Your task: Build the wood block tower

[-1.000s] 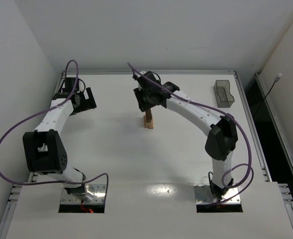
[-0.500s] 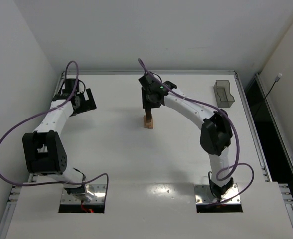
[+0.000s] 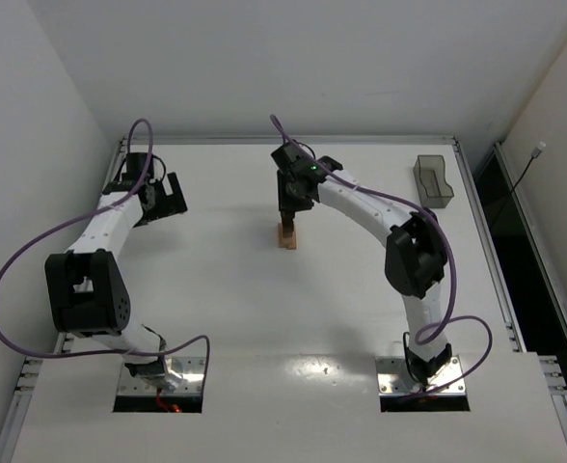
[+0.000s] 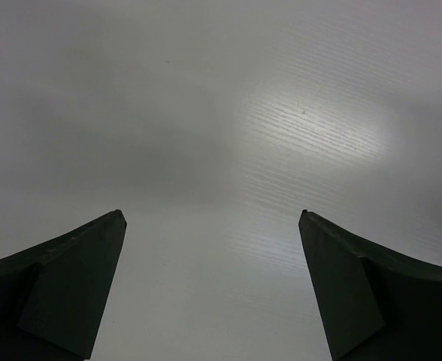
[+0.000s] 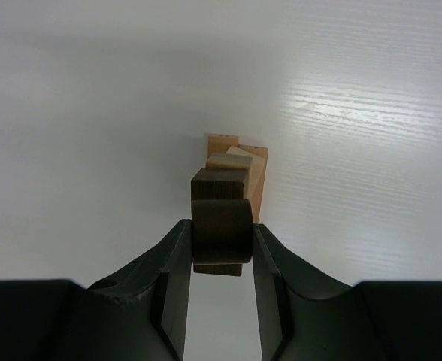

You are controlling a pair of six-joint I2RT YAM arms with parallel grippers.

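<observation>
Bases of both arms sit bolted at the near edge of the white table [image 3: 216, 299], the left base [image 3: 158, 371] on one side and the right base [image 3: 423, 374] on the other. Purple cables [image 3: 13, 260] loop around both arms.

The right arm [image 3: 414, 260] reaches up and over to the middle of the table. Its right gripper [image 3: 288, 214] points down at a tilt. In the right wrist view, the right gripper [image 5: 221, 229] is squeezed tight on a dark brown block [image 5: 221, 239] with a round top. One finger [image 5: 172, 278] presses each side of it.

Right under that block stands the wood block tower [image 3: 286, 237], near the middle of the table. From the wrist view, the wood block tower [image 5: 247, 177] shows a dark brown square block [image 5: 219, 184] on top and light tan blocks [image 5: 222, 141] below and behind it. The held block is right over the dark square one. I cannot tell if the two are touching.

The left arm [image 3: 105, 231] bends toward the far left side of the table, well apart from the tower. The left gripper [image 3: 165, 196] has its fingers [image 4: 71, 286] spread wide with nothing between them. In the left wrist view, the left gripper [image 4: 212, 218] looks down on bare white table.

Near the far right corner sits a smoky grey see-through tray [image 3: 434, 181], far from both grippers.
</observation>
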